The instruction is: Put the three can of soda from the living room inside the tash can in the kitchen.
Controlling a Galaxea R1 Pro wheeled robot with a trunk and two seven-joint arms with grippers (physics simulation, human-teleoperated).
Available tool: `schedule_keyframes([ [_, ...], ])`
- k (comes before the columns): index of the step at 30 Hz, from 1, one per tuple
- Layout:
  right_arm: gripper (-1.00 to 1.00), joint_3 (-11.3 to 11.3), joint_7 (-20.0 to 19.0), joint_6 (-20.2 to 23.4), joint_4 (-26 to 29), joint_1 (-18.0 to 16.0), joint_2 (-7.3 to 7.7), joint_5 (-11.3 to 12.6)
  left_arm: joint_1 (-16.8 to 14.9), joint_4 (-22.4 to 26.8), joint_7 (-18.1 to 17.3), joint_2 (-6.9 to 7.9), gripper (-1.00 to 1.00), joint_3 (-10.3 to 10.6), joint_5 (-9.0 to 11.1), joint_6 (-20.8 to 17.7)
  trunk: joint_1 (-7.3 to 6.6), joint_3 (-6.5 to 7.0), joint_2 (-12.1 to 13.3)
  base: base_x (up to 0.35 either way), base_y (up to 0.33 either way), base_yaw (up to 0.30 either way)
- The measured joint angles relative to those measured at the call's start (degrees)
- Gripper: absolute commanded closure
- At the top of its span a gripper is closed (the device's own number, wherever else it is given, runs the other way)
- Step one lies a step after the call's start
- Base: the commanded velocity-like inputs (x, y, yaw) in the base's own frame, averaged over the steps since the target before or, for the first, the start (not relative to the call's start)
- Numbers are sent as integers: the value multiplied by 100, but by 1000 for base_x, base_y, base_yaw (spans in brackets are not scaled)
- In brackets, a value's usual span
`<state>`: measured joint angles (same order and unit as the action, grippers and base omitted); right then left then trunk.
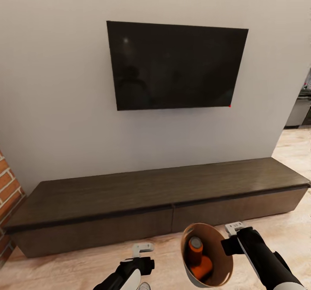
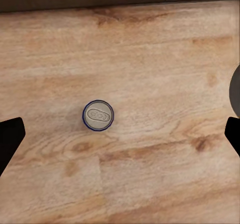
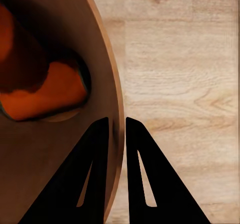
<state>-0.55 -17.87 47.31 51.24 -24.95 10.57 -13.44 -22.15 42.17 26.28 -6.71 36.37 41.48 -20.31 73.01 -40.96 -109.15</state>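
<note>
I noted the blue can (image 2: 98,115) upright on the wood floor (image 2: 165,59), left of centre between the spread fingers of my left hand (image 2: 120,134), untouched. Its lid marking was unreadable. My right hand (image 3: 116,126) pinched the rim of the tilted bin (image 1: 224,242), holding two orange cans (image 1: 199,260), before the cabinet (image 1: 155,195).

- The light wood plank floor (image 1: 285,229) carries the things; its grain shows brown knots in the left wrist view.
- A long low dark-wood cabinet (image 1: 164,195) stands on the floor against the pale wall.
- A small blue-rimmed cylindrical soda can with a grey top (image 2: 98,115) stands upright on the floor, in front of the cabinet and apart from it.
</note>
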Motion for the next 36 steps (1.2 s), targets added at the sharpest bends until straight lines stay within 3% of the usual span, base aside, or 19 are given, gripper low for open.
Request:
schedule_keyframes([
  [5,100,24,-1,9,-98,-25,19,49,32,-16,6,-6,-100,-32,-8,-3,0,6,0,0,0,-25],
  [8,100,47,24,-25,-4,-106,21,-229,52,-16,7,-6,-100,-33,-7,-1,0,7,-1,0,0,0],
  [13,100,44,15,-13,-9,-103,21,-491,52,-15,7,-6,-100,-33,-7,-2,0,6,0,0,0,0],
  [27,100,44,11,-10,-10,-102,20,-871,54,-15,7,-6,-100,-33,-7,-1,0,6,-1,0,0,0],
  [31,100,35,22,-25,-122,42,-9,-944,60,-15,-10,125,-100,-48,-16,-1,0,6,0,0,0,0],
  [36,100,41,17,-39,-132,146,-6,-977,61,-15,-16,162,-100,-50,-21,-5,0,7,-1,0,0,0],
])
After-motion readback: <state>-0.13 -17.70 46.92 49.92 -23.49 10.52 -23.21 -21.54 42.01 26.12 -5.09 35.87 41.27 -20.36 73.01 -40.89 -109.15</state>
